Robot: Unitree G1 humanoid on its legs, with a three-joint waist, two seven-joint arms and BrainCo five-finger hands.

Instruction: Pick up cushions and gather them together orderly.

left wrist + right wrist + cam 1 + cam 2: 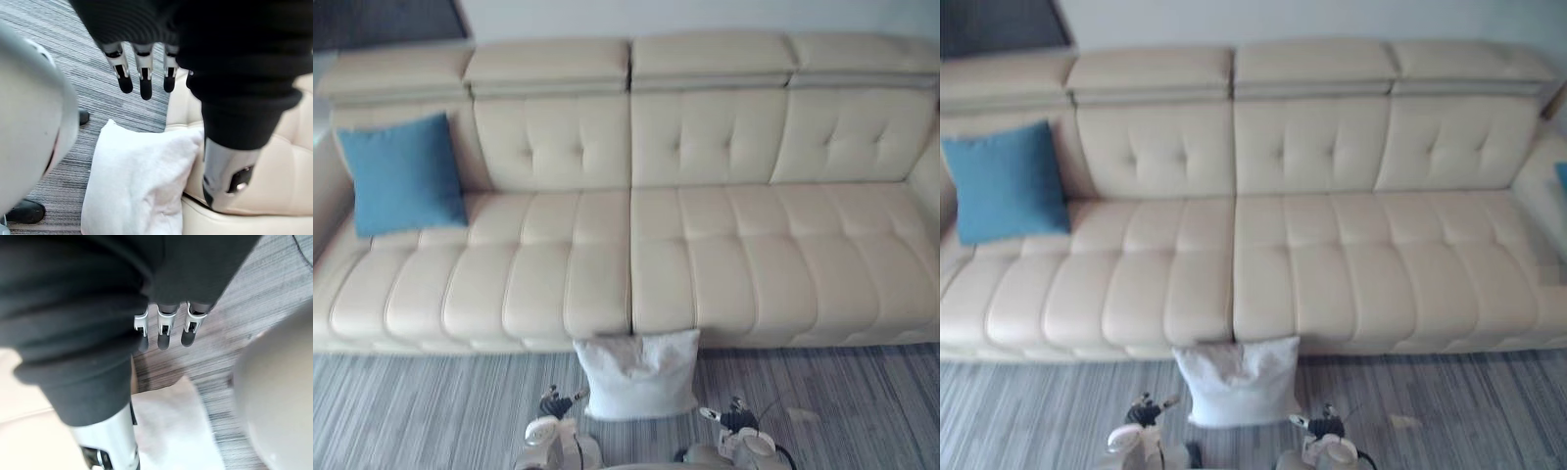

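1. White cushion [638,374]: stands on its lower edge on the floor [431,411], a grey striped carpet. Its back leans against the front of the sofa [705,245], just below the seam between the two middle seats. Its surface is wrinkled.
2. Left hand [142,68]: low in the eye views, near the white cushion's lower left corner. In the left wrist view its fingers [122,76] hang straight and side by side, released, with nothing in them. The cushion lies past the fingertips against the sofa base.
3. Right hand [165,330]: low in the eye views, near the cushion's lower right corner. Its fingers [191,330] are straight and likewise empty, with carpet and the pale cushion beyond them.
4. Blue cushion [403,174]: set upright at the left end of the sofa, resting on the seat and leaning on the backrest, well apart from the white cushion.
5. Sofa: cream, tufted, four backrest sections wide, with raised headrests. A small blue patch [1561,176] shows at its right end; what it is cannot be told.
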